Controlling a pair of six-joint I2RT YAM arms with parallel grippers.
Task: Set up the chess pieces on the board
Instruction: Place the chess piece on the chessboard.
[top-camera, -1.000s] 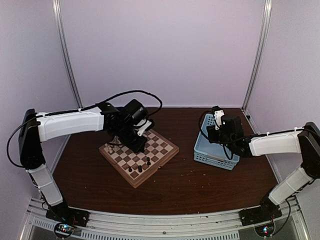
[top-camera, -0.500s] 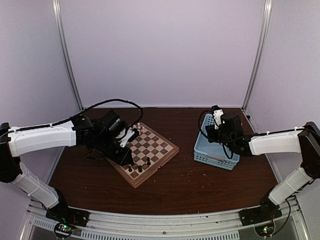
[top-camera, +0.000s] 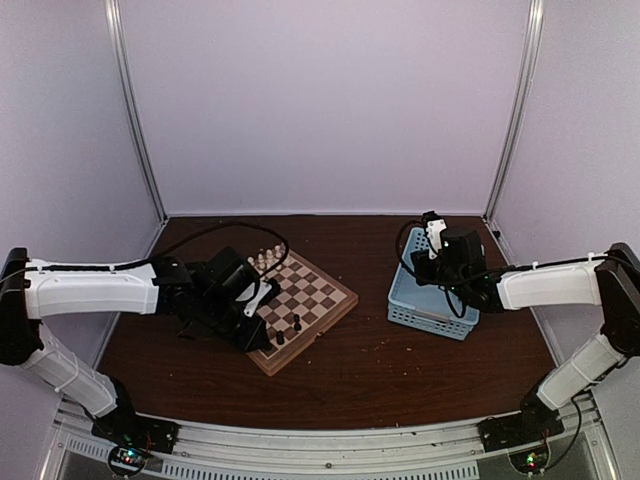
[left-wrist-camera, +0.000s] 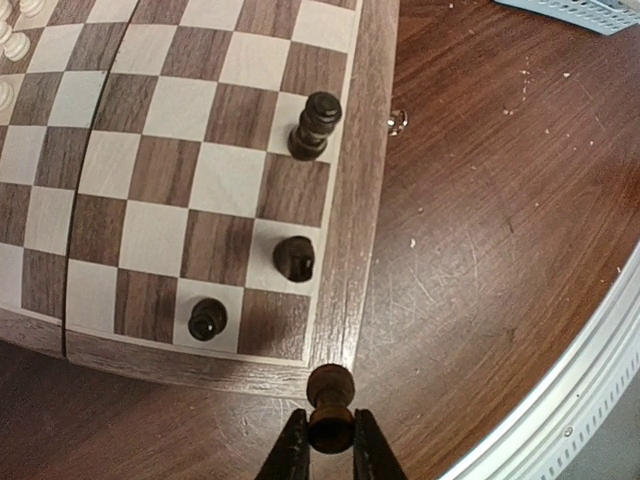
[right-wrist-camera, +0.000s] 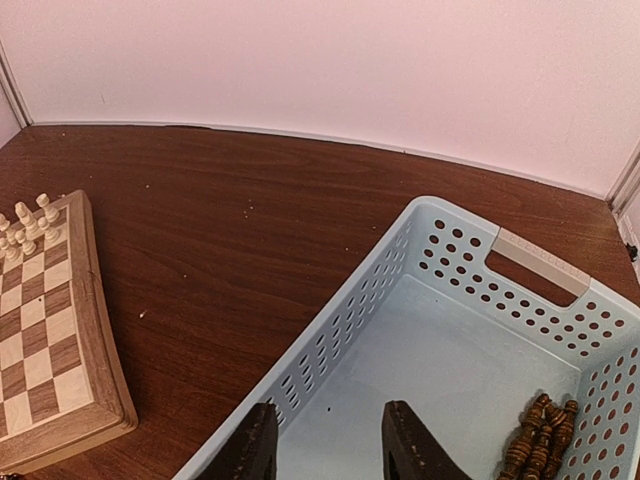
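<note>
Left claw (left-wrist-camera: 330, 442) clamped on a dark piece (left-wrist-camera: 331, 392) at the board (left-wrist-camera: 150, 170) border, shown only by the left wrist view | three dark chessmen (left-wrist-camera: 293, 258) near that edge, cream chessmen (top-camera: 266, 260) at the far corner | right claw (right-wrist-camera: 325, 445) apart, empty, over the blue basket (right-wrist-camera: 540, 262); only its wrist view shows spare dark pieces (right-wrist-camera: 540, 437) inside.

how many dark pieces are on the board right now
3, two in one edge row of the board, the third one row in: tall piece, middle piece, end piece. Fourth piece in left gripper. Others may be hidden.
</note>
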